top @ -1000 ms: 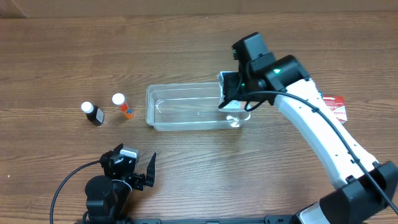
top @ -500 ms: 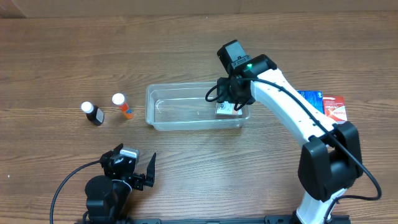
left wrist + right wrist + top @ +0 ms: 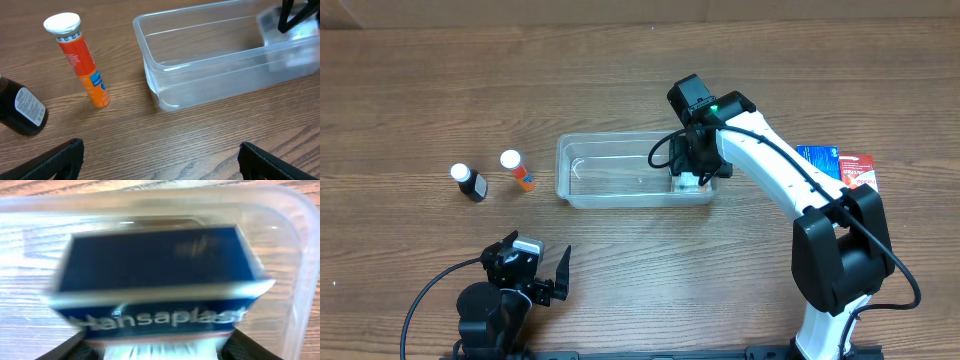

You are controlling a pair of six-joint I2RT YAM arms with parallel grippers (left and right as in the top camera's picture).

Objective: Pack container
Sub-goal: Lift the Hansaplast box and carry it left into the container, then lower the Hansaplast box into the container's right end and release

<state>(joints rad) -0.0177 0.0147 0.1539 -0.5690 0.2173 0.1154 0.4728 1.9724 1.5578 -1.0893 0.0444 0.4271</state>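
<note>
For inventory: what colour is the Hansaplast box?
The box is dark blue, clearest in right wrist view.

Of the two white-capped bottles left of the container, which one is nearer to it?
The orange tube, slim and bright; the dark bottle stands farther from the container.

a box [image 3: 155,265] lies in the container's [image 3: 620,198] right end, a tube [image 3: 517,170] and bottle [image 3: 469,182] left of it, packets [image 3: 840,165] right.

White right arm [image 3: 775,170], black joints, black cable, green light; left arm [image 3: 492,305] and left end effector [image 3: 160,150] black
</note>
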